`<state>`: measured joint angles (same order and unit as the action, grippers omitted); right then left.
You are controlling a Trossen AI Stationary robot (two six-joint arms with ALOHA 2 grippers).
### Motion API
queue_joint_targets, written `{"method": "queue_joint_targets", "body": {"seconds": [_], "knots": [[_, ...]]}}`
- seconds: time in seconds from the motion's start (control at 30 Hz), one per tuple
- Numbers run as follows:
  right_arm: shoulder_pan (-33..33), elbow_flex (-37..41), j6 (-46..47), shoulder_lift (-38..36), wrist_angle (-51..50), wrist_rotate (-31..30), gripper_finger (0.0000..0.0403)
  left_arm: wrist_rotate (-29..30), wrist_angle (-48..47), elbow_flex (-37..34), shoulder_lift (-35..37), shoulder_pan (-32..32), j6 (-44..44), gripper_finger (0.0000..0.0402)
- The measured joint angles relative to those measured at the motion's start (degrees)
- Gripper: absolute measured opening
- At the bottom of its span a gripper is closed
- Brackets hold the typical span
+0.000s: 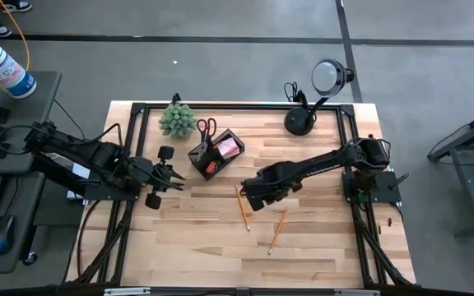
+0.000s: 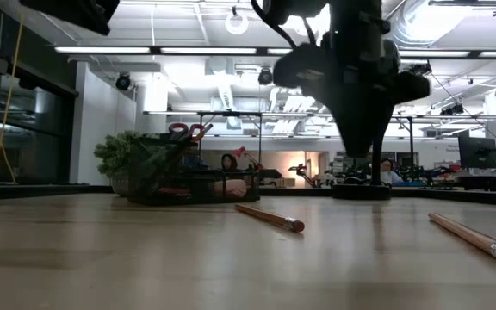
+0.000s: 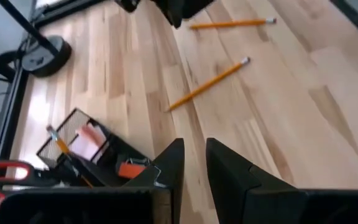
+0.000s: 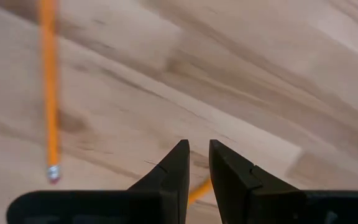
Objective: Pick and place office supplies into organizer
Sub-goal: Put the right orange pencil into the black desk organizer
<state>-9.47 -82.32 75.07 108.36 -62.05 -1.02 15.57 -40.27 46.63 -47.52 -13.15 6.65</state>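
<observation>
The black organizer (image 1: 215, 154) stands on the table's far half. It holds red-handled scissors (image 1: 206, 129), a pink sticky-note pad (image 1: 230, 148) and a red-orange block (image 1: 211, 167). Two orange-yellow pencils lie flat on the wood, one (image 1: 243, 207) near the middle and one (image 1: 277, 230) nearer the front. My right gripper (image 1: 253, 197) hovers over the first pencil (image 4: 50, 93), clear of the table (image 2: 364, 129), fingers nearly together and empty. My left gripper (image 1: 171, 177) waits left of the organizer (image 3: 86, 155), fingers likewise close together and empty.
A green spiky plant (image 1: 177, 119) stands left of the scissors. A black lamp (image 1: 315, 94) stands at the far right. A black frame (image 1: 245, 105) runs along the table's far and side edges. Bare wood lies in front of the pencils.
</observation>
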Motion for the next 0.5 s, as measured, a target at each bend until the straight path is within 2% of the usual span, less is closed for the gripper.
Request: {"method": "queue_joint_targets", "body": {"seconds": [0.17, 0.5], "knots": [[-1.57, 1.02, 6.64, -0.04, -4.39, -0.69, 0.0055, 0.05, 1.34, 0.0, -0.45, 0.0, 0.42, 0.0056], [-7.55, 9.1, 22.13, 0.0, -1.46, 5.71, 0.0047, 0.51, 1.29, 0.0, -0.68, 0.0, 0.65, 0.0055]]}}
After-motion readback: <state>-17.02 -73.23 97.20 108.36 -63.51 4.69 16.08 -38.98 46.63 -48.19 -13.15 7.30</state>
